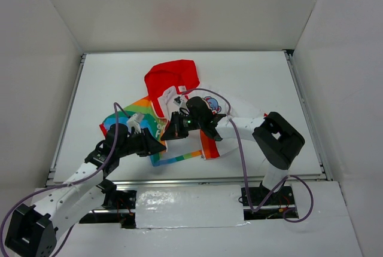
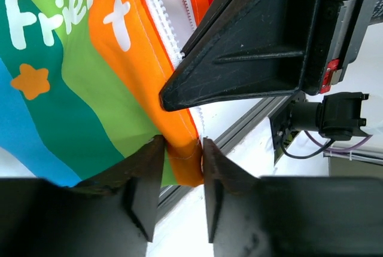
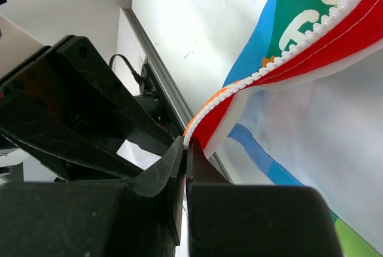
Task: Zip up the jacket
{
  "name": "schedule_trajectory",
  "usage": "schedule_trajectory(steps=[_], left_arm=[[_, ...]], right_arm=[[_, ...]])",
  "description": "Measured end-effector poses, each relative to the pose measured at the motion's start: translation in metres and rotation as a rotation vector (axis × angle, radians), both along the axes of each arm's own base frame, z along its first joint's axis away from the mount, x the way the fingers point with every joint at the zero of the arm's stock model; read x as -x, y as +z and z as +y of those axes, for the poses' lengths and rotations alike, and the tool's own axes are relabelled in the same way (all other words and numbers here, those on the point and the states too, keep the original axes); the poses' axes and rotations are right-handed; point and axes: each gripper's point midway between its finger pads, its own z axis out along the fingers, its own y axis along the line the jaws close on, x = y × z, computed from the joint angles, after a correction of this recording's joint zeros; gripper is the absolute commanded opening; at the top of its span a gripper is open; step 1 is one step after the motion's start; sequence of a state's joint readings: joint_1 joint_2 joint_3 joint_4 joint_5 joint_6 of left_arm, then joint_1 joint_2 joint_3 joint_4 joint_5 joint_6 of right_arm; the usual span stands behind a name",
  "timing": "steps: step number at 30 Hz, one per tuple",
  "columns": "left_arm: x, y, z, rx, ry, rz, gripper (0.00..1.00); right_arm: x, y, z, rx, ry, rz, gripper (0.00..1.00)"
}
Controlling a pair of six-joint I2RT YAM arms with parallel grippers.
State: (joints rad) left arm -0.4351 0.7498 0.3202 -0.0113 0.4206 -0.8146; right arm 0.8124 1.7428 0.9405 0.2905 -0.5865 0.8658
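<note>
Left wrist: left end effector (image 2: 182, 152) is closing on the jacket and right end effector (image 3: 186, 149) clamps it.

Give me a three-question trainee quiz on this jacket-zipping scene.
1. True or false: in the top view, the red hood is the uppermost part of the white, rainbow-striped fabric jacket.
2. The left gripper is closing on the jacket's: A orange bottom corner; B hood; C sleeve.
3. Fill in: the right gripper is ___ on the end of the white zipper teeth.
Key: 1 true; 2 A; 3 shut.
</note>
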Motion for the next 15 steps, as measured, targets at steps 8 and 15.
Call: schedule_trajectory(steps=[8, 15], left_arm=[[-0.0008, -0.0012, -0.0013, 0.001, -0.004, 0.004, 0.18], [-0.0024, -0.0064, -0.0024, -0.007, -0.006, 0.02, 0.0]], right_arm=[[-0.0005, 0.001, 0.0005, -0.002, 0.0, -0.002, 0.0], [0.0003, 0.0013, 0.0006, -0.004, 0.004, 0.0, 0.31]])
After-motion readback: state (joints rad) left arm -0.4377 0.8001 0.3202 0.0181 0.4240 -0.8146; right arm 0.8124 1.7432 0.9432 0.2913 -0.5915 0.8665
